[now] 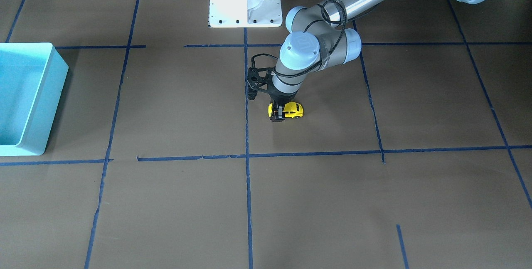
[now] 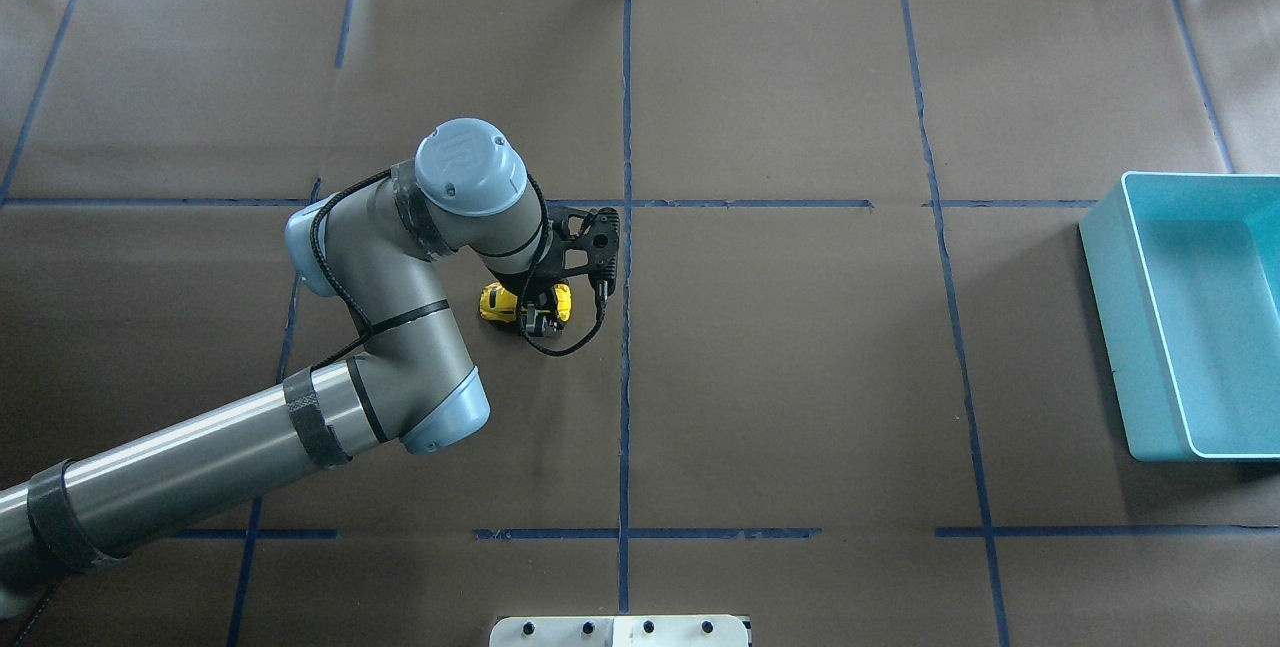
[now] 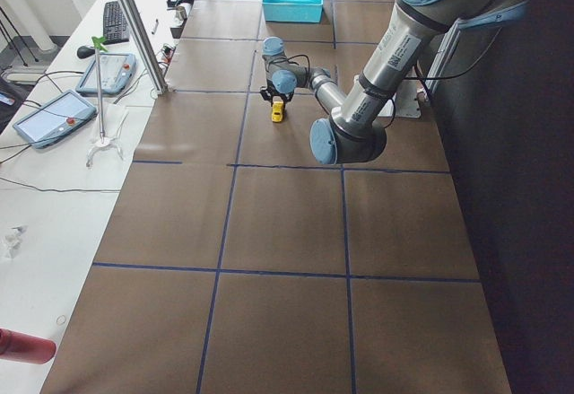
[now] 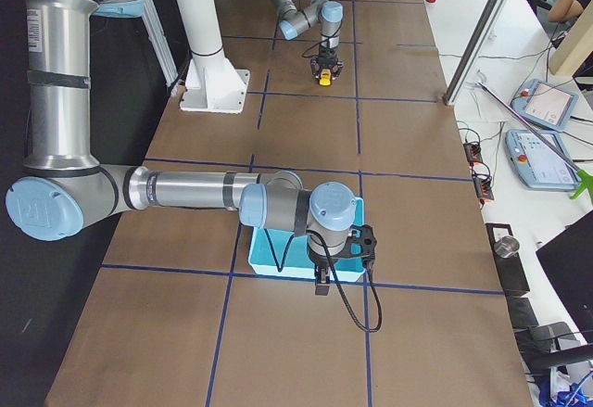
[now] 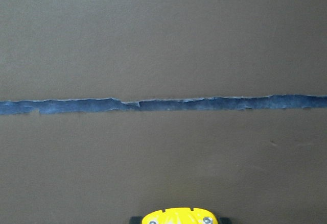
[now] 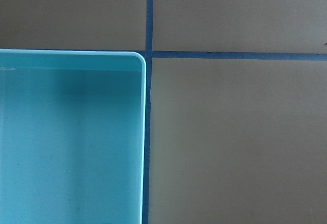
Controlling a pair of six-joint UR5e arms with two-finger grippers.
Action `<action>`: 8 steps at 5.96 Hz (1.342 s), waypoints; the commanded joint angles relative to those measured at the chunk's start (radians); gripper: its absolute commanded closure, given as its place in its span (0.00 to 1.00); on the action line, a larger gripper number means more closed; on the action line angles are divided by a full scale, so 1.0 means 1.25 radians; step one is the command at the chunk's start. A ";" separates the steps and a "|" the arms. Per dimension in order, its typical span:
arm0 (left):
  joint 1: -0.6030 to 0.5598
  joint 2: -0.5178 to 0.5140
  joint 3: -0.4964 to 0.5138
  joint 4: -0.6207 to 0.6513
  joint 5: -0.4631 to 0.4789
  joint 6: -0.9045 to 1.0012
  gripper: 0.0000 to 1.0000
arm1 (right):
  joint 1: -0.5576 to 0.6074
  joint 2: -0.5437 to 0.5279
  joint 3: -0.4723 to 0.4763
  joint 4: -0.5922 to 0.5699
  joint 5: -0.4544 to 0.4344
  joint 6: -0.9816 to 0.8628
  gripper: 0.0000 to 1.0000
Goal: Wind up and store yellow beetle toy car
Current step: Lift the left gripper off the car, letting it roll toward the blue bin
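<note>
**Left gripper [image 1: 277, 112] at the yellow beetle toy car [image 1: 294, 110], front-facing view.** The black fingers [image 1: 280, 114] were closed across one end of the car's body, one in front of it and the other behind. Most of the rest of the car stuck out to one side of the gripper. The car sat low on the brown-papered table [image 1: 374, 202], its wheels at or just above the paper — which of the two could not be told.

The overhead view showed the same grasp from above, with the wrist hiding part of the car. There too was yellow bodywork seen on both sides of the fingers. The left wrist view showed the tips of both fingers, one on each side of the car. It also gave the car's yellow end just beneath the gripper, at the lower edge, and a blue tape line [image 5: 163, 104] on the paper ahead of it.

The light blue bin [image 1: 41, 107] lay well apart from the left gripper, toward the robot's right side. The right gripper [image 4: 321, 282] appeared only in the right-side view, hanging at the bin's near rim — whether its fingers were apart or together could not be told. The right wrist view showed no fingers either, only one rounded corner of the bin directly below that gripper, with taped paper beside it
</note>
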 commanded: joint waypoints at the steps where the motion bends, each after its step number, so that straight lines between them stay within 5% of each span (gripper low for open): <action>1: 0.002 0.001 0.000 0.001 0.004 0.025 0.00 | 0.000 0.000 0.000 0.001 0.000 0.000 0.00; 8: -0.007 -0.001 -0.002 0.040 0.009 0.022 0.00 | 0.000 0.000 0.000 0.001 0.000 0.000 0.00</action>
